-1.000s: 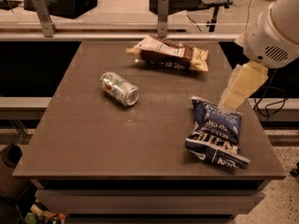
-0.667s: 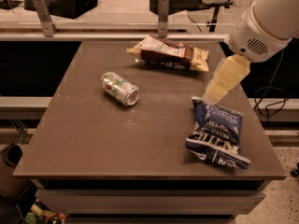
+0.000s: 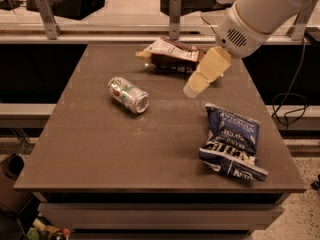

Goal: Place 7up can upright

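Note:
The 7up can (image 3: 128, 95), silver with a white-green label and a red spot, lies on its side on the brown table (image 3: 110, 154), left of centre, its open end toward the front right. My gripper (image 3: 194, 87) hangs above the table to the right of the can, a clear gap away, between the can and the two snack bags. It holds nothing that shows.
A brown-and-cream snack bag (image 3: 172, 55) lies at the back of the table. A blue chip bag (image 3: 231, 141) lies at the front right. Metal posts (image 3: 174, 15) and a rail stand behind the table's far edge.
The arm and gripper have moved left and slightly toward the can, from over the blue bag's top edge to nearer the table's centre. The can and bags have not moved.

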`<state>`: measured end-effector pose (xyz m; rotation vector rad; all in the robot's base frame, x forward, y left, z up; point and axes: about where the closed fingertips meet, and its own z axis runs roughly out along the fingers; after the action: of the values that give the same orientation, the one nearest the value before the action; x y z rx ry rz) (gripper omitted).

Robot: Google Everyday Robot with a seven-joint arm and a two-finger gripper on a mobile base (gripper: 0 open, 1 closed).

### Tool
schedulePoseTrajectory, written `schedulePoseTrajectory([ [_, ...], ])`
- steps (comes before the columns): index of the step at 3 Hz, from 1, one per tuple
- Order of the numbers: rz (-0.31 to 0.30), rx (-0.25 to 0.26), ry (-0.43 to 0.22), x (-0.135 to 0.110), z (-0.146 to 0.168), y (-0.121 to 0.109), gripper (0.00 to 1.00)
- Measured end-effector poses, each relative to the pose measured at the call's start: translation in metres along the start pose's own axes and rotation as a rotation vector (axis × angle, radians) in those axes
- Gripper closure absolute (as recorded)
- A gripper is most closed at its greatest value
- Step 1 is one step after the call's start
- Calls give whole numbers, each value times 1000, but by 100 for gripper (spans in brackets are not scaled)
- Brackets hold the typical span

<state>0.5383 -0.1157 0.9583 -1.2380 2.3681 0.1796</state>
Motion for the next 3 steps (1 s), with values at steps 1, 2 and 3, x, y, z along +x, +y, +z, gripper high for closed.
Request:
schedulePoseTrajectory([
  [1,91,3,5,-17,12,3,0],
  [2,158,14,24,-40,23,5,0],
  [3,158,14,24,-40,23,5,0],
])
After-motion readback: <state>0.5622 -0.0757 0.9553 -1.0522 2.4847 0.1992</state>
